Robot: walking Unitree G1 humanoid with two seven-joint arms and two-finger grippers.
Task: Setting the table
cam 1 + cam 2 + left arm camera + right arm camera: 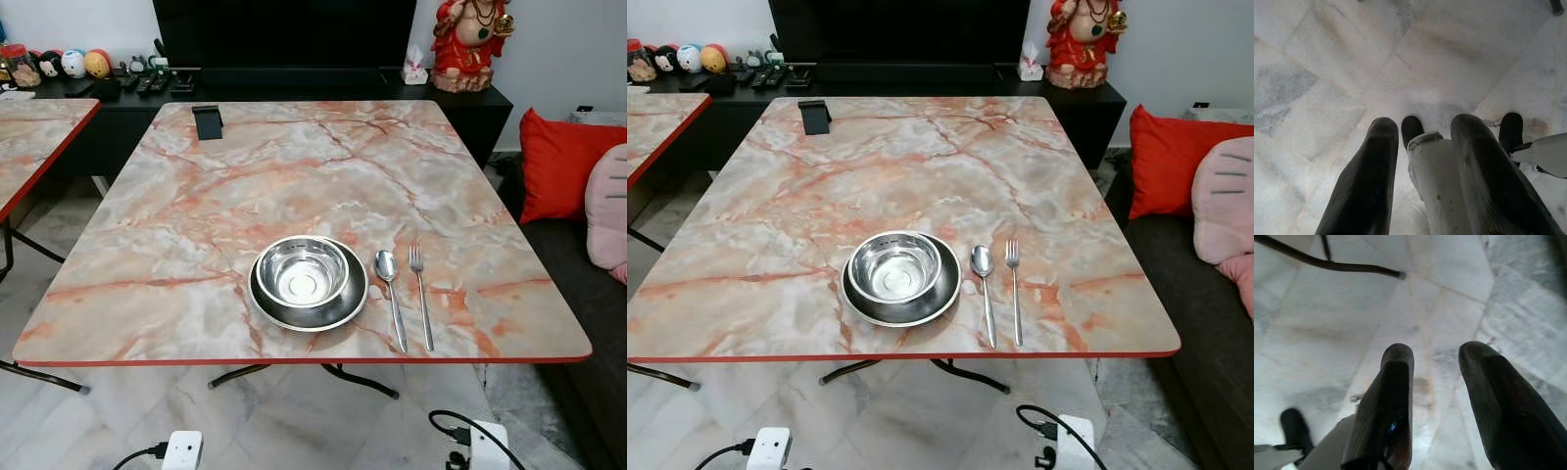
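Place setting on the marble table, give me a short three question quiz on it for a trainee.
1. True or false: the bowl sits inside the plate.
2. Which lies nearer the plate: A spoon, B fork?
3. What state are the left gripper and right gripper in?

Key: 1 true. 2 A. 3 Both open, empty, pointing at the floor.

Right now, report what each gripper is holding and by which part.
Nothing is held. The left gripper and right gripper hang open over the floor.
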